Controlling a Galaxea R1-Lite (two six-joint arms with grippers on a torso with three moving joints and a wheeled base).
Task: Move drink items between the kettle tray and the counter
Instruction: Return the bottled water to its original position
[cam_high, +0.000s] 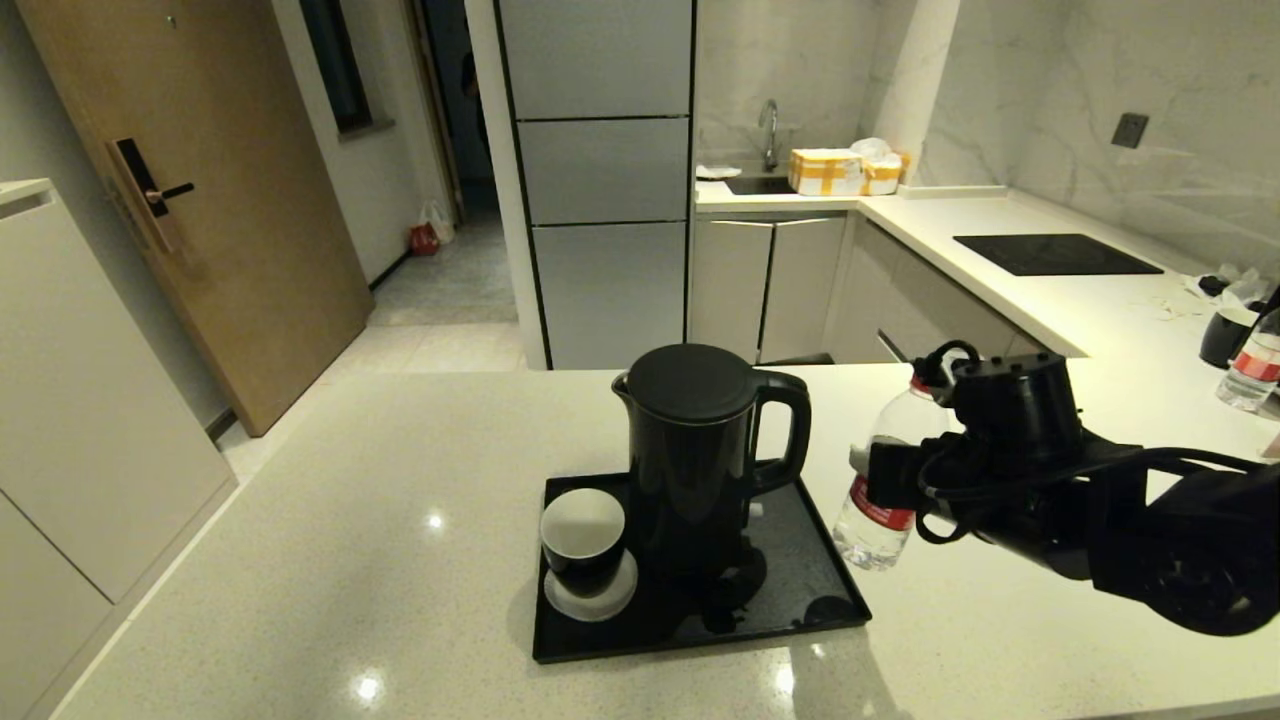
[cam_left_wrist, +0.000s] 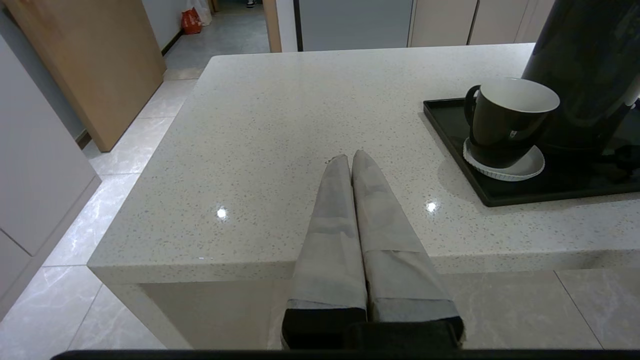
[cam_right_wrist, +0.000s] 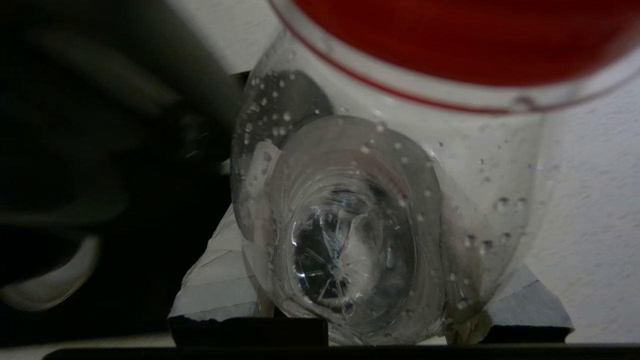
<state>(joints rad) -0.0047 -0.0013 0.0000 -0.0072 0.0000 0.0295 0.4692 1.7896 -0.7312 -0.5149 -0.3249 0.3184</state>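
Note:
The tall black kettle (cam_high: 690, 450) stands on the black tray (cam_high: 810, 570) in the middle of the cream counter (cam_high: 350, 520); its base disc is hidden under it. My right gripper (cam_high: 895, 465) is shut on the clear red-capped water bottle (cam_high: 870, 530), held tilted just right of the tray's right rim. In the right wrist view the bottle (cam_right_wrist: 360, 225) fills the space between the fingers (cam_right_wrist: 220, 280). Its bottom is clear of the counter. My left gripper (cam_left_wrist: 351, 157) is shut and empty, parked over the counter's near edge, left of the tray (cam_left_wrist: 450, 130) and kettle (cam_left_wrist: 585, 70).
A black cup on a white saucer (cam_high: 583, 540) sits on the tray's left front part. At the far right stand a second water bottle (cam_high: 1250, 370) and a black mug (cam_high: 1225, 335). A black cooktop panel (cam_high: 1055, 253) lies further back.

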